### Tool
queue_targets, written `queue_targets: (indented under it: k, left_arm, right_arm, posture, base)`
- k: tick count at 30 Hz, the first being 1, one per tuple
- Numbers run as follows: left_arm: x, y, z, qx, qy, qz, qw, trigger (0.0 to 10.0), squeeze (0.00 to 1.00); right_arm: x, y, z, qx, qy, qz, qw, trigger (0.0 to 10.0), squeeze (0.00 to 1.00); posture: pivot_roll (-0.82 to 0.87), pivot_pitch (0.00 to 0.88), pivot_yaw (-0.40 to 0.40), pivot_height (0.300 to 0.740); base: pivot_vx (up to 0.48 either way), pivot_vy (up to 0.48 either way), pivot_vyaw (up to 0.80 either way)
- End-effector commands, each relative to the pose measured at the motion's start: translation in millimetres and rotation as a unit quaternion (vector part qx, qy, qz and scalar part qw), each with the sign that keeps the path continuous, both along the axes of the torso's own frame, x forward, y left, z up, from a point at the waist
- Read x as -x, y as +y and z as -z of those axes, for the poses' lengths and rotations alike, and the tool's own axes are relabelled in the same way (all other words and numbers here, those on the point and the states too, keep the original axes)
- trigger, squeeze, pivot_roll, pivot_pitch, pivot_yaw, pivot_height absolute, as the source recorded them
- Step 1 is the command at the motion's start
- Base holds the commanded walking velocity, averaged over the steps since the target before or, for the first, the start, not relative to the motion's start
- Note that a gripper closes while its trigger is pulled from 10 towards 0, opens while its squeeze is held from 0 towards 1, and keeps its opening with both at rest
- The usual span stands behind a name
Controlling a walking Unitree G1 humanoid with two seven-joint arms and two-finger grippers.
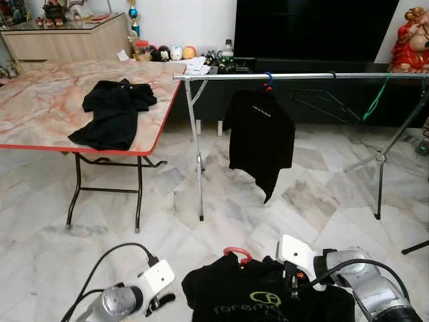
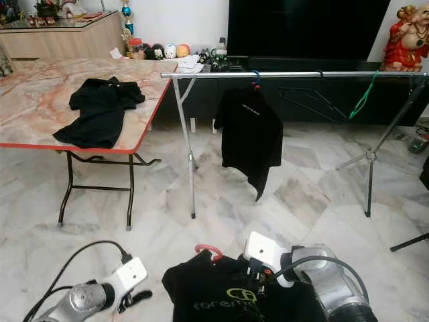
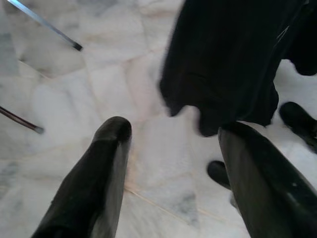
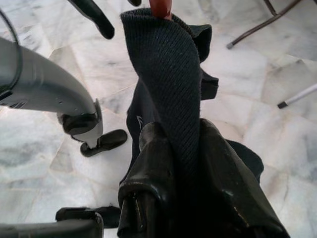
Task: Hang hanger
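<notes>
A black shirt with a green logo (image 1: 258, 302) hangs on a red hanger whose hook (image 1: 237, 253) sticks up low in front of me. My right gripper (image 1: 293, 278) is shut on the shirt's collar (image 4: 171, 79) just below the red hanger (image 4: 159, 7). To the shirt's left my left gripper (image 1: 161, 303) is open and holds nothing; its fingers (image 3: 106, 163) hang over the floor beside the shirt's hem (image 3: 223, 64). Ahead stands a silver clothes rail (image 1: 301, 76). A black shirt (image 1: 260, 137) hangs from it on a blue hook.
A bare black hanger (image 1: 328, 104) and a green one (image 1: 375, 97) also hang on the rail. The marble-topped folding table (image 1: 40, 100) at the left carries another black shirt (image 1: 115, 111). A dark TV cabinet (image 1: 315, 67) stands behind the rail. Marble floor (image 1: 268, 215) lies between me and the rail.
</notes>
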State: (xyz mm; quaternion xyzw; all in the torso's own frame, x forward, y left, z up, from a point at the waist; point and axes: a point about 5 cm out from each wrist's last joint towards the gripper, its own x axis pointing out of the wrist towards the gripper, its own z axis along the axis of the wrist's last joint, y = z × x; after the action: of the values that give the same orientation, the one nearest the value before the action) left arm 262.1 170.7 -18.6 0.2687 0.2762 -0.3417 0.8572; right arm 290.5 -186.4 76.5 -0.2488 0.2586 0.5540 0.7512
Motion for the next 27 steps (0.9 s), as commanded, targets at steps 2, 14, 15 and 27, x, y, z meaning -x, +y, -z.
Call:
queue_targets:
  k: [2, 14, 15, 27]
  left_arm:
    - [0.9, 3.7, 2.3, -0.005, 0.017, -0.009, 1.0, 10.0, 1.0]
    - [-15.6, -2.3, -8.5, 0.017, 0.005, -0.041, 0.999, 10.0, 0.0]
    - [-15.9, -2.7, -8.6, 0.018, 0.006, -0.041, 0.999, 10.0, 0.0]
    - [-15.7, -13.3, -3.9, 0.009, 0.033, -0.037, 0.999, 9.3, 0.0]
  right_arm:
    - [-1.6, 5.2, -12.4, -0.007, -0.015, -0.023, 1.0, 10.0, 0.0]
    - [4.5, 15.3, -28.1, -0.015, -0.025, -0.05, 0.998, 10.0, 0.0]
    - [4.7, 15.4, -29.4, -0.015, -0.025, -0.052, 0.998, 10.0, 0.0]
    - [0.8, 19.6, -40.6, -0.014, -0.043, -0.052, 0.998, 10.0, 0.0]
  posture:
    - [0.02, 0.0, 0.002, 0.74]
    - [0.01, 0.011, 0.002, 0.74]
    - [0.01, 0.013, 0.001, 0.74]
    - [0.01, 0.032, 0.007, 0.74]
  base:
    - [0.0, 0.0, 0.0]
    - [0.0, 0.0, 0.0]
    - [0.0, 0.0, 0.0]
    - [0.0, 0.0, 0.0]
